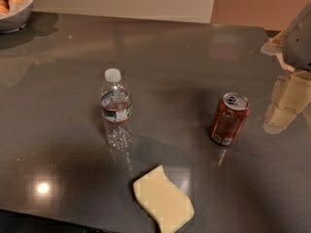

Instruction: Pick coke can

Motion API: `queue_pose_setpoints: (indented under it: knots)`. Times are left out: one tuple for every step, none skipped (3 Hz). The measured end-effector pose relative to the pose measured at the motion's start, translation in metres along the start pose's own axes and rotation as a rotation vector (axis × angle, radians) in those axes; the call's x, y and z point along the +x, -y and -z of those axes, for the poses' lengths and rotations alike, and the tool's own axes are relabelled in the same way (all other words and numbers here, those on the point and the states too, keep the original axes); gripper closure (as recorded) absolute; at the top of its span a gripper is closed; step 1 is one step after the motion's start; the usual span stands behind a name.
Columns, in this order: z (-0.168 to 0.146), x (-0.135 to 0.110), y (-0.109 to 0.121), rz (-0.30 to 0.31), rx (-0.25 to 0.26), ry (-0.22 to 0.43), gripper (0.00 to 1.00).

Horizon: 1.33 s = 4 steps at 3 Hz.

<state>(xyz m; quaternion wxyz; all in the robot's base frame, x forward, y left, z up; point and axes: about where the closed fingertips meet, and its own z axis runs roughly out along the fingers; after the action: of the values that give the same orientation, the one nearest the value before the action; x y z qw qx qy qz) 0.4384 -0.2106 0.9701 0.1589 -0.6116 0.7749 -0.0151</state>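
Note:
The coke can [229, 119] is dark red with a silver top and pull tab. It stands upright on the dark grey table [184, 62], right of centre. My gripper [286, 103] is pale beige and hangs at the right edge of the view, just right of the can and about level with it. It is apart from the can and holds nothing that I can see. Its upper part is cut off by the frame edge.
A clear water bottle [116, 108] with a white cap stands upright left of centre. A pale yellow sponge [163, 199] lies near the front edge. A bowl of round orange-brown items [13, 4] sits at the far left corner.

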Motion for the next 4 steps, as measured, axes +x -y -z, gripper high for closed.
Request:
queue_pose_setpoints:
  knots:
    - [-0.017, -0.005, -0.004, 0.019, -0.057, 0.062, 0.0]
    - [-0.04, -0.012, -0.008, 0.051, -0.105, 0.124, 0.0]
    - [-0.059, -0.016, -0.013, 0.065, -0.149, 0.159, 0.0]
    - [-0.071, -0.02, -0.02, 0.082, -0.179, 0.186, 0.0]
